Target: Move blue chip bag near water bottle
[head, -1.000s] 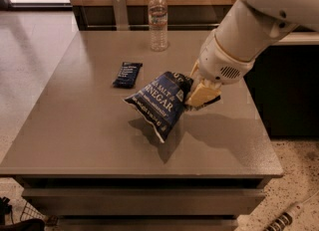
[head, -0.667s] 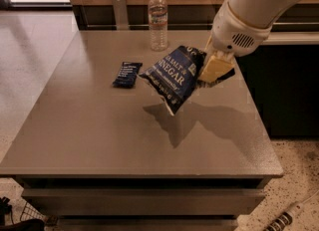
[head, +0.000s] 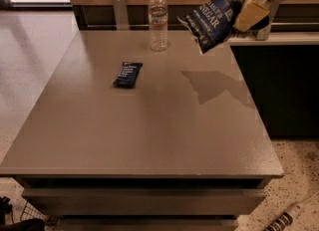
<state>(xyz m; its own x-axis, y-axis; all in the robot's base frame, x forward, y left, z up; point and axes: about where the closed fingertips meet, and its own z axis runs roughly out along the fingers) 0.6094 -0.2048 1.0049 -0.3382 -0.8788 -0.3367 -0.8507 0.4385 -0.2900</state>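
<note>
The blue chip bag [head: 213, 21] hangs in the air above the table's far right, its white lettering facing me. My gripper [head: 245, 13] is at the top right, shut on the bag's right end, with its yellowish fingers [head: 248, 14] clamped on it. The bag's shadow falls on the grey table [head: 149, 125] below. The water bottle [head: 158, 20], clear with a white cap and pale label band, stands upright at the table's far edge, to the left of the bag and apart from it.
A small flat dark-navy wrapped bar [head: 127, 74] lies left of the table's middle. A wooden wall and a pale upright post [head: 119, 10] stand behind the table. A dark counter [head: 279, 75] adjoins the right side. Speckled floor lies at the lower right.
My gripper has lifted the blue chip bag off the table and carried it up and to the far right. The bottle and the bar have not moved.
</note>
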